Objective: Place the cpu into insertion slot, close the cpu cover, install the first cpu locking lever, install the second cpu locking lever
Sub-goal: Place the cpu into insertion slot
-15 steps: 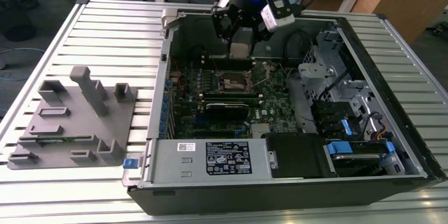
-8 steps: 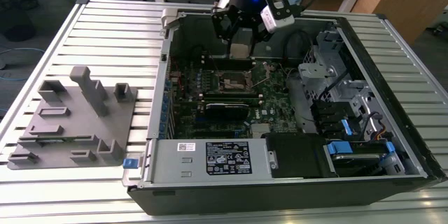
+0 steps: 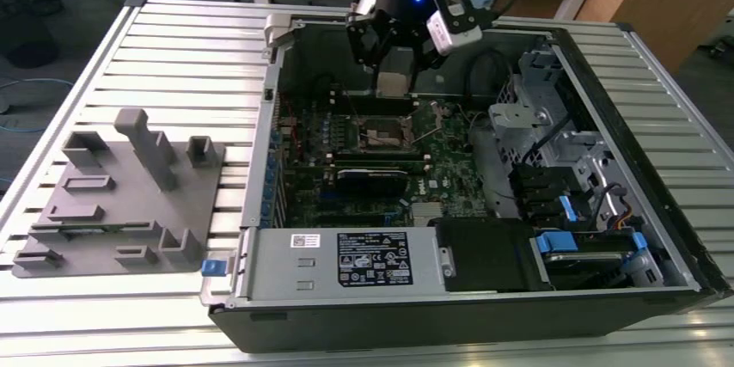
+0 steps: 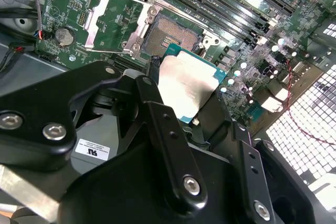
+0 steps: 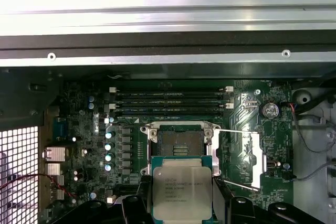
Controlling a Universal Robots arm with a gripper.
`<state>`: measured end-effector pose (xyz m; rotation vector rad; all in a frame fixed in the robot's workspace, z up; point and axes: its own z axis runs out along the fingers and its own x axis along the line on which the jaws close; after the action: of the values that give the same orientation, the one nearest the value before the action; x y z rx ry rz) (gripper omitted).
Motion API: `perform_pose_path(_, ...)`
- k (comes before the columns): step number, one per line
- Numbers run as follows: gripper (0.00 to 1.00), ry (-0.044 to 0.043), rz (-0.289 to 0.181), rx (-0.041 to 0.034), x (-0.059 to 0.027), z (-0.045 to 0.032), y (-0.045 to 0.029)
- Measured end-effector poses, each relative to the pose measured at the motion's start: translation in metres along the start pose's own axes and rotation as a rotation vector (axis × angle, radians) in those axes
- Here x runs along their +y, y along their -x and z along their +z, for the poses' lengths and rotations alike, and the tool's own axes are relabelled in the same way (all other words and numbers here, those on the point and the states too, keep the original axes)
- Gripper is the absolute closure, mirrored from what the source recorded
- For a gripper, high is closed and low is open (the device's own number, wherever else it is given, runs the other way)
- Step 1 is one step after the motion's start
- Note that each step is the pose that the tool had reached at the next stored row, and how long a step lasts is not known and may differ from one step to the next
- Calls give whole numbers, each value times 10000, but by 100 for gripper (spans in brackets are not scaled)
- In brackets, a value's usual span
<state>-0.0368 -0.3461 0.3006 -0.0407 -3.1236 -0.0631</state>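
Note:
The cpu (image 5: 181, 191), a flat square chip with a silver-grey top, sits between my gripper's (image 5: 181, 203) black fingers (image 4: 154, 72), which are shut on two of its opposite edges. It hovers just beside the insertion slot (image 5: 181, 145), partly overlapping the slot's near rim. The slot's dark centre (image 4: 176, 35) is bare. The cpu cover (image 4: 113, 17), a silvery frame with a square cut-out, lies flipped open beside the slot (image 5: 255, 156). Two thin wire levers (image 5: 236, 131) stand released along it. In the exterior view my gripper (image 3: 394, 83) hangs inside the open computer case above the slot (image 3: 388, 135).
Long black memory slots (image 5: 170, 103) run just past the slot, with a row of capacitors (image 5: 108, 150) to one side. The case wall (image 3: 266, 126), drive cage (image 3: 539, 118) and cables surround the board. A grey fixture block (image 3: 120, 195) rests on the table at the exterior view's left.

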Motion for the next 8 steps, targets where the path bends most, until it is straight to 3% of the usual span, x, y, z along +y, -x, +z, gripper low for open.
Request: perform_pose_path(8,46,1,0,-1,-1,41,1)
